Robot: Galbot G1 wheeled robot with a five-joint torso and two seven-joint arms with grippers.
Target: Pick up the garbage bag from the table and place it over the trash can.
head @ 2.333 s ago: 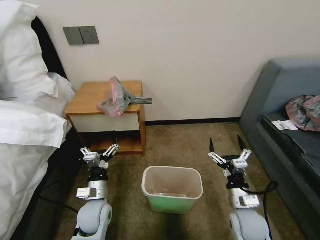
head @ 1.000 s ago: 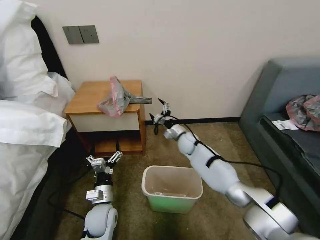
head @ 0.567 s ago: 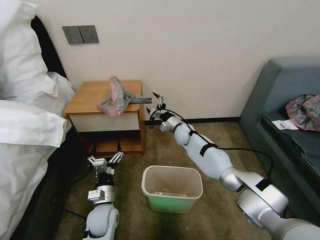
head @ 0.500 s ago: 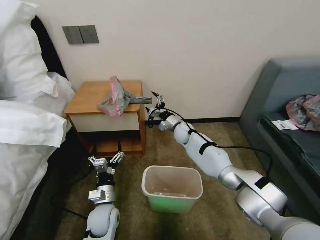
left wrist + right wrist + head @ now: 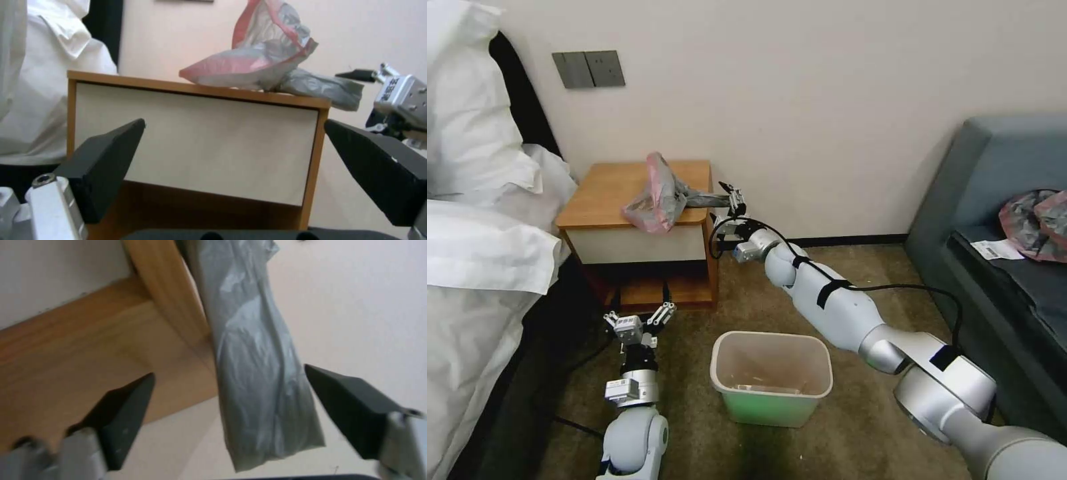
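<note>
right gripper point(image 5: 725, 202): jaws spread, apparently not touching | garbage bag point(image 5: 258, 373): crumpled pink-grey, grey tail between them | left gripper point(image 5: 639, 319): spread, low

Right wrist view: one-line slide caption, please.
Open right end effector straddling the grey tail of the garbage bag that overhangs the table edge, not yet closed.

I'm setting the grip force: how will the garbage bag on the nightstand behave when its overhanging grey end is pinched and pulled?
The garbage bag looks thin and crumpled, so probably floppy and very light. Its grey tail hangs unsupported off the table between the right gripper's open fingers, so it should likely trail and unfold, perhaps slipping.
</note>
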